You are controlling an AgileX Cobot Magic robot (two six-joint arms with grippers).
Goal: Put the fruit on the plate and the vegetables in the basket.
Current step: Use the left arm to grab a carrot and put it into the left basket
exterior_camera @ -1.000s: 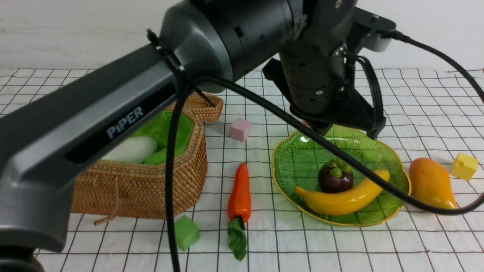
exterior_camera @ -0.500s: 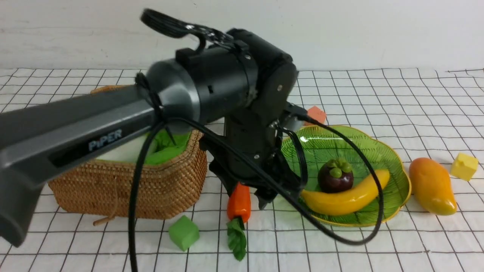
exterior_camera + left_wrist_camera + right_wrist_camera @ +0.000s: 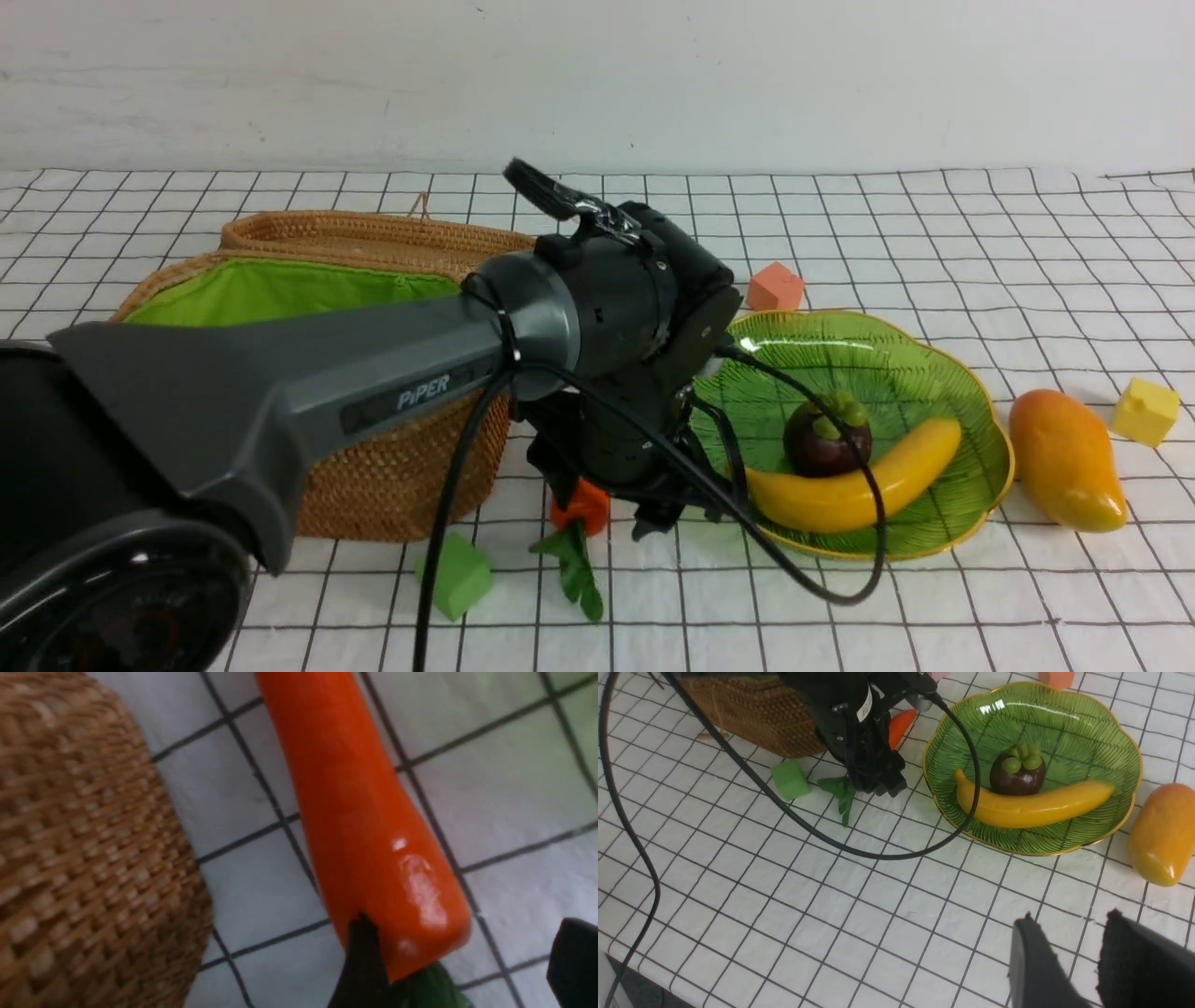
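The robot's left arm reaches low over the counter [image 3: 934, 607], spread with a white cloth of black grid lines, its left claw [image 3: 467, 963] set down over the thick end of the orange-red carrot [image 3: 369, 812]. The jaws stand spread to either side of that end: one dark fingertip [image 3: 362, 956] touches the carrot's flank just above the leaves, while the other [image 3: 574, 961] stands clear of it with bare cloth between. The carrot lies flat on the cloth between the basket [image 3: 401, 467] and the plate [image 3: 887, 355], its dark green leaves [image 3: 574, 569] pointing toward the robot and its tip pointing away. The brown wicker basket sits just beside it on the robot's left, lid [image 3: 355, 233] thrown back and green lining [image 3: 271, 289] showing; the arm hides most of its inside. On the green glass plate with the gold rim, the dark-purple mangosteen [image 3: 826, 439] rests against the inner curve of the yellow banana [image 3: 850, 490]. The mango [image 3: 1064, 457] lies on the cloth just beyond the plate's right edge, not on it, with a yellow cube [image 3: 1146, 409] near its far side. An orange cube [image 3: 775, 287] sits behind the plate, and a green cube [image 3: 457, 574] lies in front of the basket, near the carrot leaves. A black cable [image 3: 822, 579] loops from the left arm across the front of the plate. The right claw [image 3: 1071, 924] hangs above bare cloth on the near side of the plate, its jaws a little apart and pinching nothing.
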